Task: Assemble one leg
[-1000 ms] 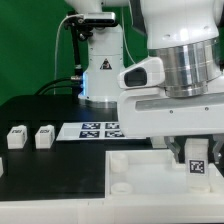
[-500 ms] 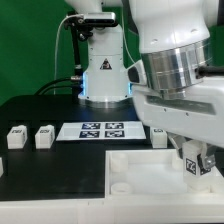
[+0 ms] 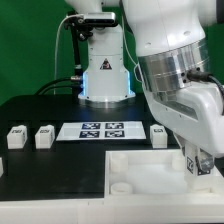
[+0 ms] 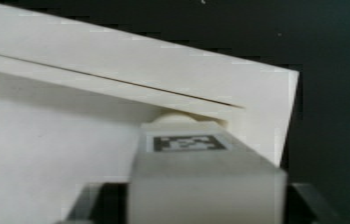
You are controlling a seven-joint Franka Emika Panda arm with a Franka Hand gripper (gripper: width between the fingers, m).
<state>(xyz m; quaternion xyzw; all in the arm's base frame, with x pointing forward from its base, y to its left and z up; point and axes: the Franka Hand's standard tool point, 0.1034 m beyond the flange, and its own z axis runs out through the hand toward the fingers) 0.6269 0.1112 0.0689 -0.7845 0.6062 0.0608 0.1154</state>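
My gripper is shut on a white leg and holds it over the near corner of the large white panel at the exterior view's right. In the wrist view the leg fills the space between the dark fingers, its black-and-white tag facing the camera, its tip at the panel corner. Whether the leg touches the panel I cannot tell. Three more legs stand on the black table: two at the left and one beside the arm.
The marker board lies behind the panel. A round socket shows at the panel's near left corner. The robot base and cables stand at the back. The bulky wrist hides the table's right side.
The wrist has tilted and turned over the panel's right corner. The held leg stayed about where it was, and its tag has turned away from the exterior camera.
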